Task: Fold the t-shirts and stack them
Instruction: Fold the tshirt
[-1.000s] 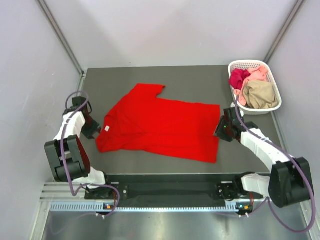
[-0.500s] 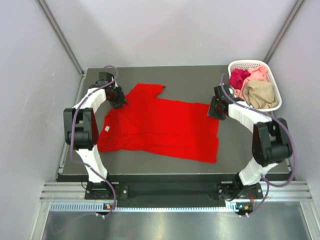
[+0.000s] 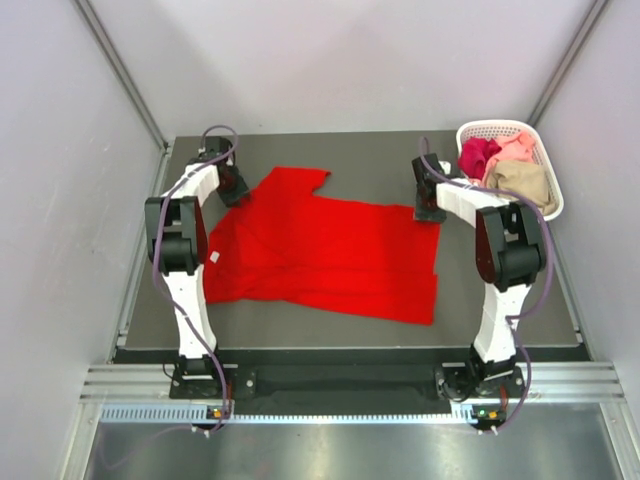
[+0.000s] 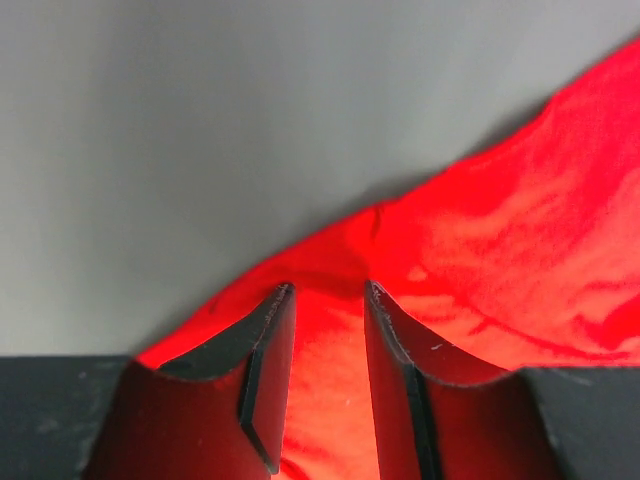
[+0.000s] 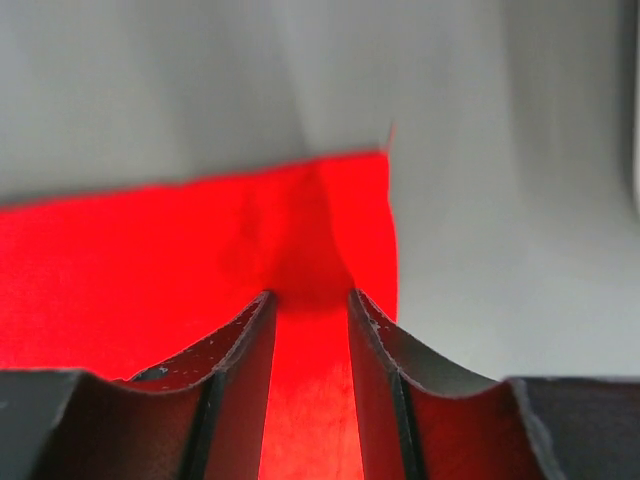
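Note:
A bright red t-shirt point(image 3: 330, 250) lies spread flat on the grey table point(image 3: 370, 150), its small white neck label point(image 3: 213, 257) at the left. My left gripper point(image 3: 232, 190) is down at the shirt's far left edge beside the sleeve. In the left wrist view its jaws point(image 4: 328, 290) stand apart, tips on the red cloth point(image 4: 480, 250) near its border. My right gripper point(image 3: 430, 205) is at the far right corner. Its jaws point(image 5: 308, 295) are also apart, tips resting on the corner of the cloth point(image 5: 200, 240). Magenta point(image 3: 478, 155), pale pink point(image 3: 515, 148) and tan point(image 3: 520, 185) t-shirts lie bunched in the basket.
A white lattice basket point(image 3: 503, 127) stands at the far right corner of the table, close to my right arm. Grey walls enclose the table at the back and on both sides. Bare table lies beyond the shirt's far edge.
Both arms have swung from the shirt's near sides up to its far edge: left gripper to the far left by the sleeve, right gripper to the far right corner. The shirt has barely shifted.

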Controlling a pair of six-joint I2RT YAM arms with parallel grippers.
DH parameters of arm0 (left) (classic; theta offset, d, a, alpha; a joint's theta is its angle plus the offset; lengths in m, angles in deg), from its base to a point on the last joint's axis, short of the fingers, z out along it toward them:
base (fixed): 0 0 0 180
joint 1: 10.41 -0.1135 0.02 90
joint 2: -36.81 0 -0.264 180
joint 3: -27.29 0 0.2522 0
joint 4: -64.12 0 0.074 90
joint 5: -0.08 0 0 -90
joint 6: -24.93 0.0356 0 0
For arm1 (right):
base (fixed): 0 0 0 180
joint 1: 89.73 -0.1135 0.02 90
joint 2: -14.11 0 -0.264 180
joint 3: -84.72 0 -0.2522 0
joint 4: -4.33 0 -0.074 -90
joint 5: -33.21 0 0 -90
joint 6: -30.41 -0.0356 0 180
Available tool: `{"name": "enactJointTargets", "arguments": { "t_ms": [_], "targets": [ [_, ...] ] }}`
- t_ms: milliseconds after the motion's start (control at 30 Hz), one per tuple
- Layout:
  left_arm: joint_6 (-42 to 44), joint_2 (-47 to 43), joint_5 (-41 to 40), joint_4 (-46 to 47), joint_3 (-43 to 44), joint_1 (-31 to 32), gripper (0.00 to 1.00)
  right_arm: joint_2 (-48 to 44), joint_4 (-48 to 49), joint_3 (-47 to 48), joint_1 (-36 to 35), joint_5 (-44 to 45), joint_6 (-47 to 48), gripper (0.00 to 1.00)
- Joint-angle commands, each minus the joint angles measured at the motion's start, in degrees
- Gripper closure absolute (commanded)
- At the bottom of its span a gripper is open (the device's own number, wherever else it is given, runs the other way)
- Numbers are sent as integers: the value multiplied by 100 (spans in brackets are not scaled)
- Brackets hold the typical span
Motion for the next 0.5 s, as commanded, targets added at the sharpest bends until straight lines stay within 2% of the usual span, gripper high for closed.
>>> {"name": "enactJointTargets", "arguments": {
  "t_ms": [0, 300, 467],
  "targets": [
    [-106, 484, -678, -27, 281, -10, 61, 421, -122, 497, 40, 498, 310, 64],
    [245, 1118, -784, -212, 1231, -10, 64, 1089, -271, 1314, 180, 639, 460, 65],
    [746, 891, -197, -45, 1214, -2, 63, 1203, -316, 1613, 242, 648, 548, 65]
  ]
}}
